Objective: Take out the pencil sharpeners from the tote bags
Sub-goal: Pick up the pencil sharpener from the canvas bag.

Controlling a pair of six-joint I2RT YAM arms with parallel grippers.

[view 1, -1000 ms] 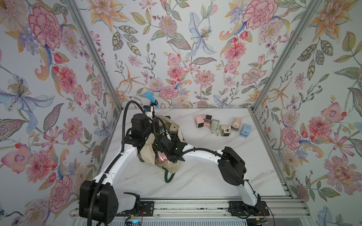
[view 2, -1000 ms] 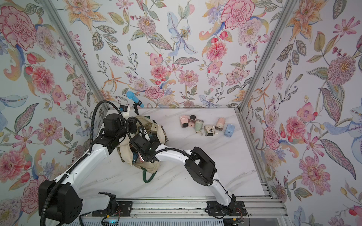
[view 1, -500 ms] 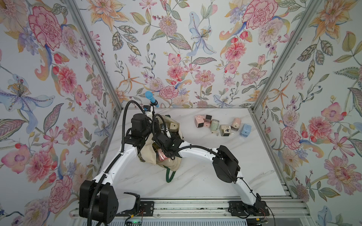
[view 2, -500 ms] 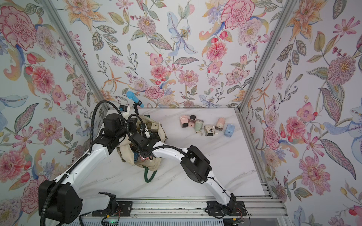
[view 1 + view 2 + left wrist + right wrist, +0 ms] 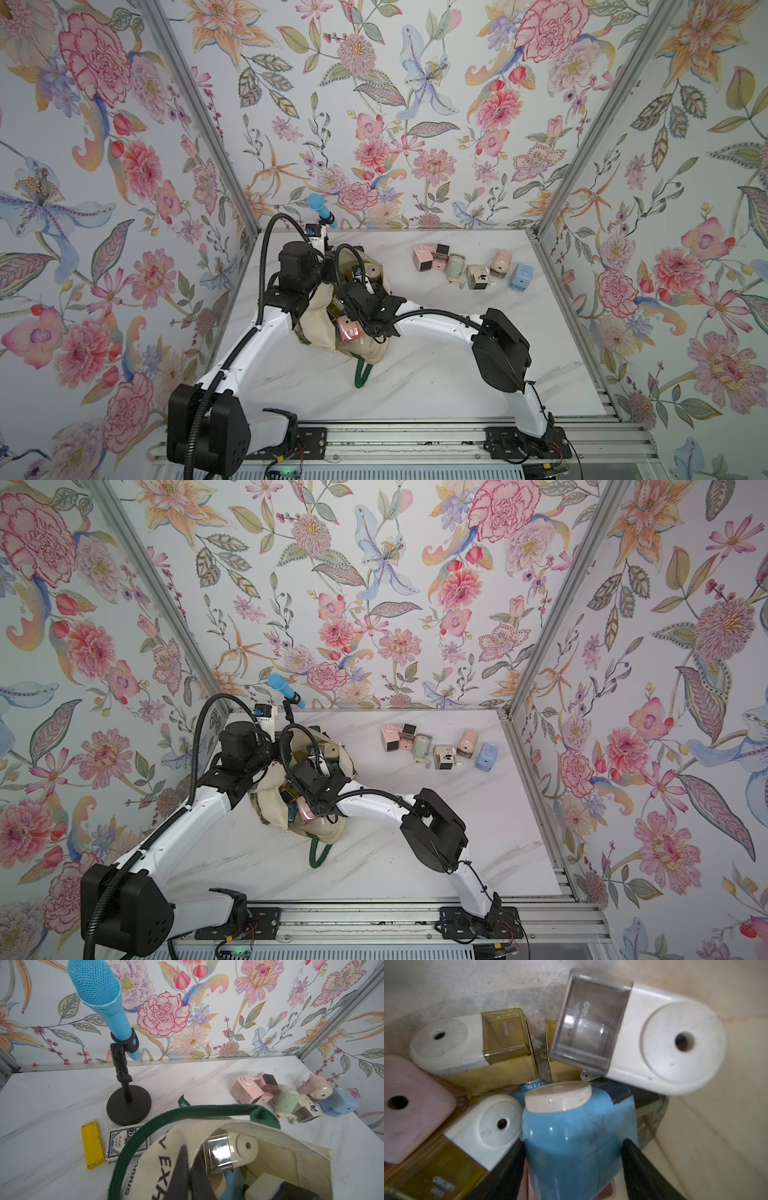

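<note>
The cream tote bag [image 5: 316, 320] [image 5: 270, 787] lies near the table's left edge with its mouth open. My left gripper [image 5: 190, 1159] is shut on the bag's lettered rim [image 5: 164, 1147] and holds it up. My right gripper [image 5: 572, 1142] is deep inside the bag, its fingers pressed on both sides of a blue pencil sharpener [image 5: 571, 1122]. Around it lie a cream sharpener with a clear drawer [image 5: 654, 1047], two with yellow drawers [image 5: 477, 1047] and a pink one [image 5: 411, 1105]. Several sharpeners [image 5: 477, 276] [image 5: 444, 756] stand out on the table at the back right.
A blue microphone on a black stand [image 5: 99, 995] [image 5: 320, 208] stands at the back left beside the bag. A yellow bar [image 5: 92, 1145] and a card deck [image 5: 122, 1142] lie next to its base. A green strap [image 5: 360, 374] trails toward the front. Patterned walls close three sides.
The right wrist has stayed inside the bag while its elbow swung left and back. Its jaws have narrowed. The left arm has held still.
</note>
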